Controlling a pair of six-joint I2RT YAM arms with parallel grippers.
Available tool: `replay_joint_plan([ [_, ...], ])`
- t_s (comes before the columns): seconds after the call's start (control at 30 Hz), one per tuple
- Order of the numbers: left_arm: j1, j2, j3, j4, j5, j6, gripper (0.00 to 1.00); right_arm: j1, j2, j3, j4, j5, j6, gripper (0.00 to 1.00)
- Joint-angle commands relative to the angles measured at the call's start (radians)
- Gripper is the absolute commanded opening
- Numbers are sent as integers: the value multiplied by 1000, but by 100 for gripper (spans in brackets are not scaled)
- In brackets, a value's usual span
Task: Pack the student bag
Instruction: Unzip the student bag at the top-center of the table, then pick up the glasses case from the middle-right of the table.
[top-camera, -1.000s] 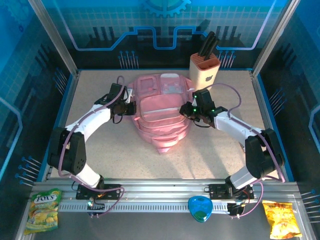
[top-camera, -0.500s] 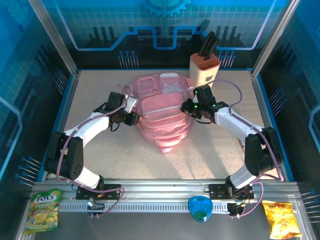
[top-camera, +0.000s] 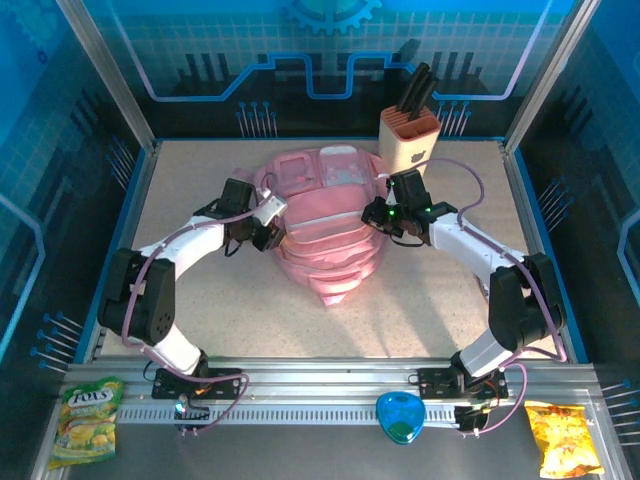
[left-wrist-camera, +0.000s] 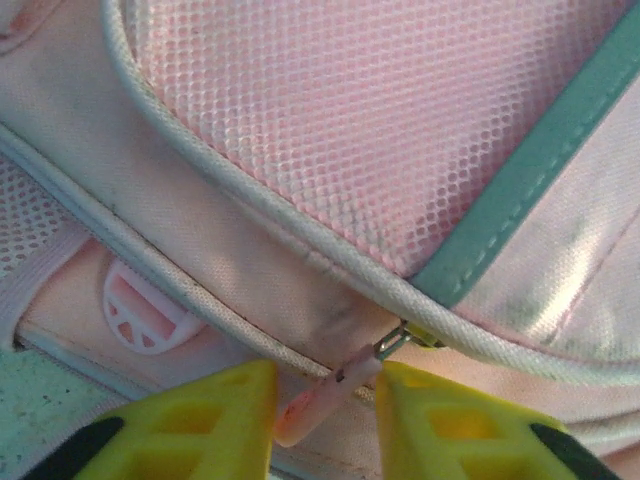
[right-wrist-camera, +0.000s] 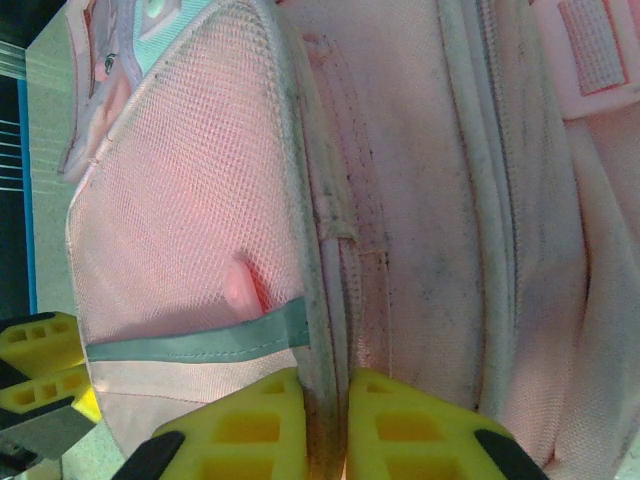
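The pink student bag (top-camera: 325, 230) lies flat in the middle of the table. My left gripper (top-camera: 272, 222) is at its left edge. In the left wrist view that gripper (left-wrist-camera: 325, 385) stands open, and a pink zipper pull (left-wrist-camera: 318, 402) lies slanted in the gap between the yellow fingers, over the bag's fabric (left-wrist-camera: 330, 130). My right gripper (top-camera: 378, 215) is at the bag's right edge. In the right wrist view it (right-wrist-camera: 325, 385) is partly open around a piped seam of the bag (right-wrist-camera: 420, 200), beside a mesh pocket with a teal band (right-wrist-camera: 195, 340).
A beige knife block (top-camera: 410, 140) stands behind the bag at the back right. On the near rail lie a green snack bag (top-camera: 85, 418), a blue pouch (top-camera: 400, 417) and a yellow snack bag (top-camera: 563, 437). Bare tabletop lies in front of the bag.
My left gripper has moved right and onto the bag's left edge, and its jaws have come apart around the zipper pull. My right gripper has stayed partly open and barely shifted.
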Motion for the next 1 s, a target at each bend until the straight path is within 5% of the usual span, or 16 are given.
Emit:
replay_joint_plan([
  [0.0,7,21,38,-40,22,30,21,-21,-13,-3,21,14,-4,14],
  [0.23,7,8,38,-18,-61,-17,2,-24,-23,-7,8,39,-13,14],
  [0.37,7,-10,29,38,-83,-91,2,-23,-29,-11,3,47,-22,15],
  [0.47,7,-35,19,61,-82,-125,15,-23,-57,-15,-5,42,-41,25],
  [0.7,9,-165,-3,93,-223,-237,46,-24,-201,-15,-192,179,-116,69],
  [0.97,18,-293,-39,108,-455,-520,88,-141,-279,-119,-440,486,-153,80],
])
